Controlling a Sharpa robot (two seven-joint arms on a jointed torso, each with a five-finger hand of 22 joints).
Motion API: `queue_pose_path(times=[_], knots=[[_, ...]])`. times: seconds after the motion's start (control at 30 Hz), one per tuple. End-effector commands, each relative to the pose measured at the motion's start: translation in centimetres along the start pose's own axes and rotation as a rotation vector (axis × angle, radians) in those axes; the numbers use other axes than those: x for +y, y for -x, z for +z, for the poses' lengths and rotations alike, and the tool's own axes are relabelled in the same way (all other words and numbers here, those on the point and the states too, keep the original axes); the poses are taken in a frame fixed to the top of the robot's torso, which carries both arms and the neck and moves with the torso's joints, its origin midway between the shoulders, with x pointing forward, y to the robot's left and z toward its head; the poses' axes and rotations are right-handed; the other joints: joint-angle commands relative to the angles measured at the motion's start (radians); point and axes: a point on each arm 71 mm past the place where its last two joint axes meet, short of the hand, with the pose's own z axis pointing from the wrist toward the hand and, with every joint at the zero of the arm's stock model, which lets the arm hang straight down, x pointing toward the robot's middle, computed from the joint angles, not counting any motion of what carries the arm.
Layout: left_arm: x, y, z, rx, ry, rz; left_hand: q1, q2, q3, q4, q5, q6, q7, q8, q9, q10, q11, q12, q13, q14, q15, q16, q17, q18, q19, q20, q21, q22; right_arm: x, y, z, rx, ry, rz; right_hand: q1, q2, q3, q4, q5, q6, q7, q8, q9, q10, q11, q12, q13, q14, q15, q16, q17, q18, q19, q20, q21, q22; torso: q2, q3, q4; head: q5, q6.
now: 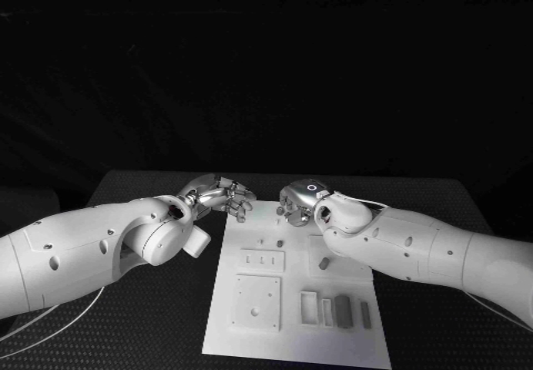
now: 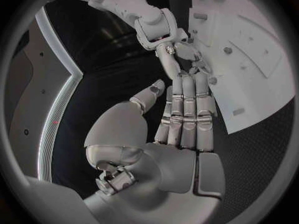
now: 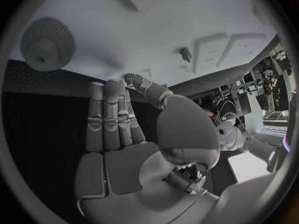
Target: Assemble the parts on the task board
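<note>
the task board (image 1: 291, 308), a white plate, lies in the middle of the black tabletop (image 1: 133, 193), its long side running away from the robot. both hands hang over the board's far end. the left hand (image 1: 218, 194) sits at the far left corner; in the left wrist view its fingers (image 2: 187, 109) lie straight and side by side, thumb apart, with nothing in them, the tips reaching the board's edge. the right hand (image 1: 300, 202) is over the far middle of the board; in the right wrist view its fingers (image 3: 112, 114) are likewise stretched out flat and hold nothing. a round gear (image 3: 47, 44) stands on the board beyond those fingertips, and a small peg (image 3: 186, 53) stands further along. near the robot, grey rectangular parts (image 1: 344, 310) sit upright in slots at the board's near right, beside a square plate (image 1: 258, 302) with a hole.
</note>
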Motion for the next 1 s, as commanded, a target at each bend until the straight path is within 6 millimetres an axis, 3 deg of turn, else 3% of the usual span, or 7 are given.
queue_pose_path(times=[0.03,0.33,0.47,0.5,0.63,0.9,1.0], knots=[[-0.3,0.3,0.0,0.008,-0.022,-0.002,-0.004,-0.007,0.001,0.002,-0.001,-0.008,0.001,-0.006,0.002,-0.010,0.000,-0.006,0.002,-0.009,0.002,-0.005,0.002,0.010,-0.009,-0.001,-0.006,0.001,-0.5,1.6,-0.7,-0.059,0.016,0.085,-0.002,-0.015,-0.001,0.010,-0.002,-0.005,-0.001,-0.004,0.000,0.001,-0.003,0.005,0.002,0.007,0.005,0.008,0.000,0.029,0.003,-0.003,0.008,0.020,0.000,0.0012,-0.0073,0.002,0.012],[-0.4,1.3,-0.2,0.006,-0.049,0.000,0.001,-0.019,0.002,-0.003,0.000,-0.012,0.003,-0.010,0.005,-0.013,0.002,-0.009,0.009,-0.010,0.003,-0.010,0.006,0.010,-0.011,0.000,-0.009,0.004,-4.6,4.4,-3.1,0.018,0.013,0.240,-0.025,-0.082,-0.051,0.044,-0.003,0.006,-0.014,0.006,0.017,0.103,-0.043,0.096,0.117,0.002,-0.035,0.054,0.015,0.029,0.009,-0.014,0.038,0.021,-0.003,0.0088,-0.0301,0.012,0.031],[-0.3,1.5,-0.2,0.000,-0.047,0.002,-0.001,-0.022,0.001,-0.003,-0.001,-0.013,0.003,-0.011,0.006,-0.014,0.002,-0.010,0.011,-0.010,0.003,-0.011,0.007,0.010,-0.012,0.001,-0.010,0.005,-6.7,4.2,-4.2,0.070,-0.003,0.208,-0.033,-0.081,-0.104,0.033,-0.005,0.004,-0.029,0.010,0.036,0.129,-0.066,0.222,0.302,0.007,-0.053,0.122,0.049,0.029,0.011,-0.018,0.068,0.025,-0.008,0.0139,-0.0404,0.016,0.036],[-0.2,1.6,-0.2,-0.007,-0.041,0.005,-0.001,-0.022,0.001,-0.002,0.000,-0.013,0.004,-0.011,0.006,-0.014,0.002,-0.010,0.011,-0.010,0.003,-0.011,0.007,0.010,-0.012,0.001,-0.010,0.005,-7.4,4.1,-4.5,0.082,-0.014,0.202,-0.016,-0.050,-0.131,0.014,0.007,0.005,-0.038,0.008,0.049,0.030,-0.077,0.361,0.520,-0.021,-0.055,0.219,0.115,0.029,0.009,-0.026,0.103,0.022,-0.009,0.0143,-0.0416,0.017,0.037],[0.0,2.0,-0.2,-0.036,-0.028,0.018,-0.001,-0.019,0.003,0.000,0.000,-0.013,0.004,-0.012,0.007,-0.014,0.002,-0.010,0.013,-0.009,0.003,-0.011,0.009,0.010,-0.010,0.000,-0.010,0.006,-8.7,3.8,-4.6,0.097,-0.029,0.155,-0.038,-0.073,-0.121,0.034,-0.001,-0.001,-0.032,-0.006,0.061,-0.064,-0.068,0.505,0.747,-0.044,-0.059,0.281,0.149,0.029,-0.006,-0.029,0.148,0.023,-0.011,0.0184,-0.0482,0.021,0.038],[0.0,1.9,-0.2,-0.028,-0.030,0.017,-0.001,-0.020,0.003,0.000,0.000,-0.013,0.004,-0.013,0.008,-0.014,0.002,-0.011,0.015,-0.008,0.003,-0.012,0.010,0.011,-0.010,0.000,-0.010,0.006,-8.9,2.9,-3.9,0.108,-0.036,0.104,-0.045,-0.079,-0.115,0.044,-0.002,-0.020,-0.028,-0.023,0.062,-0.069,-0.066,0.524,0.795,-0.038,-0.055,0.309,0.157,0.029,-0.006,-0.032,0.173,0.023,-0.013,0.0258,-0.0532,0.020,0.038],[0.0,1.9,-0.1,-0.027,-0.029,0.017,-0.002,-0.020,0.003,0.001,0.000,-0.013,0.004,-0.013,0.008,-0.014,0.002,-0.011,0.015,-0.008,0.003,-0.012,0.010,0.011,-0.010,0.000,-0.010,0.007,-8.8,2.8,-3.6,0.089,-0.046,0.092,-0.047,-0.090,-0.113,0.055,-0.002,-0.049,-0.025,-0.045,0.053,-0.073,-0.063,0.583,0.861,-0.040,-0.052,0.371,0.192,0.029,-0.010,-0.034,0.185,0.022,-0.013,0.0250,-0.0509,0.019,0.037]])
